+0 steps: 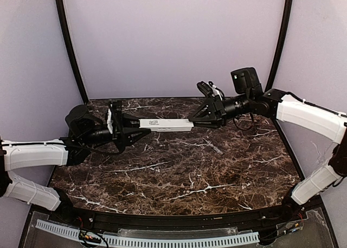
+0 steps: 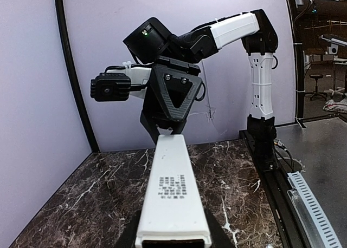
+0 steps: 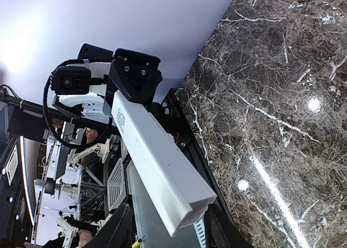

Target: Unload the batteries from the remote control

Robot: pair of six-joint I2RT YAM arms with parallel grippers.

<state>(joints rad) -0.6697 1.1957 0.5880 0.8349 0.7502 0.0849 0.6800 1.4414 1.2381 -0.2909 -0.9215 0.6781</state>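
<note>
The white remote control hangs level above the marble table, between my two grippers. My left gripper is shut on its left end. In the left wrist view the dark fingers hug both sides of the remote, and a dark recess shows at its near end. My right gripper is at the right end. In the right wrist view its jaws stand wide either side of the remote's end, with a gap on the left side. No batteries show.
The dark marble table lies below, with a short pale strip on it right of centre. Purple walls close the back and sides. A black rail with a white slotted strip runs along the near edge.
</note>
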